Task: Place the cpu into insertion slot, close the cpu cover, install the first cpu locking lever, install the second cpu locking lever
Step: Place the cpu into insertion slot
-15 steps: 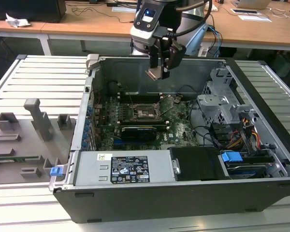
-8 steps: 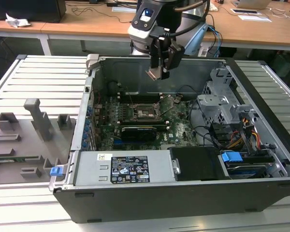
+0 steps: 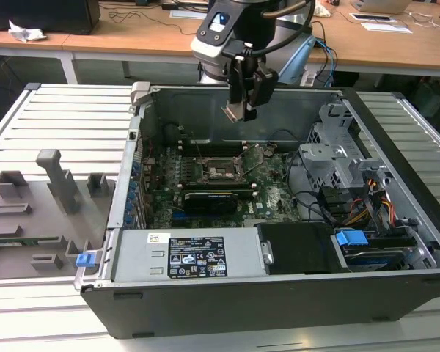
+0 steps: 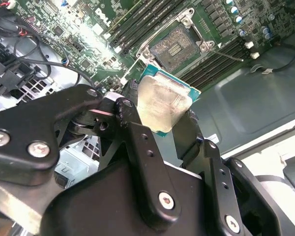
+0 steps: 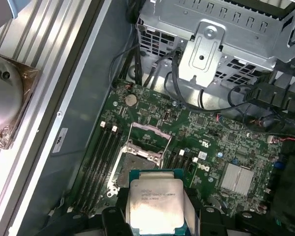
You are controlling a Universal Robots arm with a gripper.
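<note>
In the exterior view, a grey fixture tray (image 3: 44, 213) lies at the exterior view's left on the slatted grey tabletop (image 3: 73, 117). A blue clip (image 3: 84, 259) sits at 5 o'clock from the tray, just beside the corner of the open computer case (image 3: 279, 301). Inside the case, the power supply (image 3: 194, 257) lies along the near wall. The green circuit board (image 3: 271, 198) lies at 12 o'clock from the power supply, and a long black card (image 3: 213, 199) stands on it. The socket (image 3: 224, 170) sits at 12 o'clock from the card, just beside it.

The hand (image 3: 238, 110) hangs above the board, at 12 o'clock from the socket in this view and well apart from it. The hand is closed on the chip (image 3: 232, 112), gripping it by two opposite edges. In the first wrist view, the chip (image 5: 155, 201) is clamped between the black fingers (image 5: 113, 216) with its metal face toward the camera. The socket (image 5: 137, 167) lies beyond it with its dark pin field exposed. The cover (image 5: 146, 150) stands swung open beside the socket. In the second wrist view, the hand (image 4: 161, 110) holds the chip (image 4: 162, 98) in the air, apart from the socket (image 4: 176, 46).

At the exterior view's right, at 3 o'clock from the socket, a metal drive cage (image 3: 337, 154) stands in the case. A blue tab (image 3: 350, 238) sits at 6 o'clock from the cage.
</note>
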